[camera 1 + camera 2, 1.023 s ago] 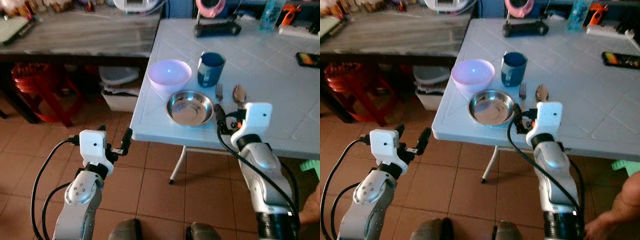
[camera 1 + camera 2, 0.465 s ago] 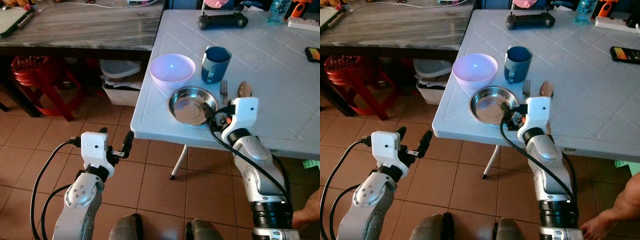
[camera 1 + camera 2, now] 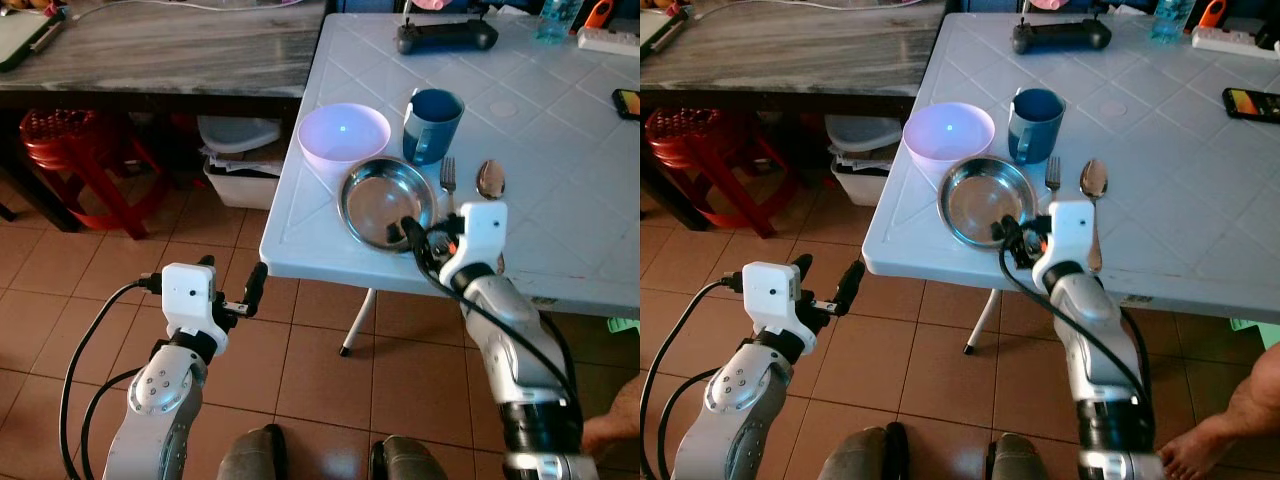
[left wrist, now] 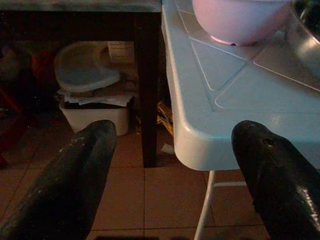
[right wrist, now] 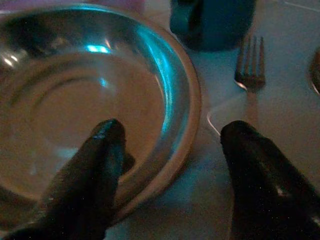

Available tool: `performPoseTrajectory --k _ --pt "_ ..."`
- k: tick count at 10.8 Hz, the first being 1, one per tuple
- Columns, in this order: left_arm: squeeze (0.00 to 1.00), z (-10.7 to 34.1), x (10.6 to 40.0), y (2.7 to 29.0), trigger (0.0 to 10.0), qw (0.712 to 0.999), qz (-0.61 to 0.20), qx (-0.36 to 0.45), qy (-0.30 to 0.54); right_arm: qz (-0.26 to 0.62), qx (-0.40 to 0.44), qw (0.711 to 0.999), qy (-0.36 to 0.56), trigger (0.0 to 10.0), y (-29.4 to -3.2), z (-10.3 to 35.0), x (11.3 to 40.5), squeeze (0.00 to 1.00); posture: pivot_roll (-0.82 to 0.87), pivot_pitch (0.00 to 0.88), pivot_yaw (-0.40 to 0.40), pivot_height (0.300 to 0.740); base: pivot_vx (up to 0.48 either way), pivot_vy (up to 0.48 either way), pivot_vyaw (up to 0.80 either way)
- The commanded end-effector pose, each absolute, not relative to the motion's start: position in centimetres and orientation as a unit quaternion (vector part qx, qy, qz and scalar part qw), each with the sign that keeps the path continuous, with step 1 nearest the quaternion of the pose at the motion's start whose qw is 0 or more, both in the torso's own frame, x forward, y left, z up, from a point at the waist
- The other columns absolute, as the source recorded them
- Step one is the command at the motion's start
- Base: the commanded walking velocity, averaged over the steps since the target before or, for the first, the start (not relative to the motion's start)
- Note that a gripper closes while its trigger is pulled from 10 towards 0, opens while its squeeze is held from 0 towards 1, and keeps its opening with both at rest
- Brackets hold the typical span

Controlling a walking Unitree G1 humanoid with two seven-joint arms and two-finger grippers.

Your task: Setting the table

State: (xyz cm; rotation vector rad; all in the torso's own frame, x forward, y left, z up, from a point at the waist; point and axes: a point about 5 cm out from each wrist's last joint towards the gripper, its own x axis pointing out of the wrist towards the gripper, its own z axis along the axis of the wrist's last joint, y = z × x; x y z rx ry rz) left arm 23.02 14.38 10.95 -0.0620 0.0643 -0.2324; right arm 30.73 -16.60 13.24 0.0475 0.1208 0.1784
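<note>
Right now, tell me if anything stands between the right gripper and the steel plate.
Nothing visible does. The right gripper is open and already straddles the rim of the steel plate, one finger over the inside, the other outside on the table near the fork. The left gripper is off to the side of the table.

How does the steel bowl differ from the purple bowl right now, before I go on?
The steel bowl is shiny metal, wide and shallow; the purple bowl is matte, deeper and narrower. The steel bowl sits nearer the robot, beside the fork; the purple bowl lies beyond it. The right gripper straddles the steel bowl's rim, one finger inside; nothing touches the purple bowl. Both stand upright and empty on the white table.
</note>
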Motion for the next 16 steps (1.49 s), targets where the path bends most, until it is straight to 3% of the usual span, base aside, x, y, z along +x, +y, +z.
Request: performPoseTrajectory --k 1,2,3,8,9,10,11,12,16 --pt "0.00 11.2 23.0 14.5 10.0 0.992 -0.117 -0.025 0.030 0.098 0.028 0.992 0.075 4.4 -16.4 12.9 30.8 0.00 -0.01 0.167 0.079 0.740 0.000 0.000 0.00" --pt "0.00 11.3 23.0 14.6 10.0 0.993 -0.116 -0.024 0.029 0.096 0.033 0.992 0.076 4.7 -16.3 13.0 30.9 0.00 -0.01 0.166 0.079 0.740 0.000 0.000 0.00" --pt "0.00 11.3 23.1 14.6 10.0 0.993 -0.115 -0.025 0.029 0.091 0.046 0.991 0.081 10.0 -16.3 13.1 30.9 0.00 -0.01 0.166 0.077 0.740 0.000 0.000 0.00" --pt "0.00 11.2 23.2 14.6 10.0 0.992 -0.116 -0.024 0.030 0.090 0.114 0.984 0.105 10.0 -15.4 14.6 31.0 0.00 -0.02 0.163 0.077 0.740 0.000 0.000 0.00" --pt "0.00 11.2 23.3 14.5 10.0 0.992 -0.116 -0.025 0.030 0.088 0.129 0.981 0.115 10.0 -15.1 14.8 31.1 0.41 -0.02 0.162 0.076 0.740 0.000 0.000 0.00" --pt "0.00 11.2 23.3 14.5 10.0 0.992 -0.117 -0.026 0.031 0.090 0.132 0.980 0.121 10.0 -15.0 15.0 31.4 0.09 -0.02 0.161 0.074 0.740 0.000 0.000 0.00" --pt "0.00 11.2 23.3 14.4 10.0 0.992 -0.117 -0.026 0.031 0.084 0.142 0.976 0.143 10.0 -15.0 14.6 31.5 0.00 -0.02 0.161 0.074 0.740 0.000 0.000 0.00" --pt "0.00 11.2 23.4 14.4 10.0 0.992 -0.118 -0.027 0.031 0.073 0.151 0.970 0.173 0.0 -15.3 13.6 31.5 0.00 -0.02 0.160 0.070 0.740 0.000 0.000 0.00" --pt "0.00 11.1 23.3 14.3 10.0 0.992 -0.119 -0.032 0.033 0.047 0.183 0.952 0.241 0.0 -16.0 11.5 30.9 0.00 -0.02 0.159 0.065 0.740 0.000 0.000 0.00"
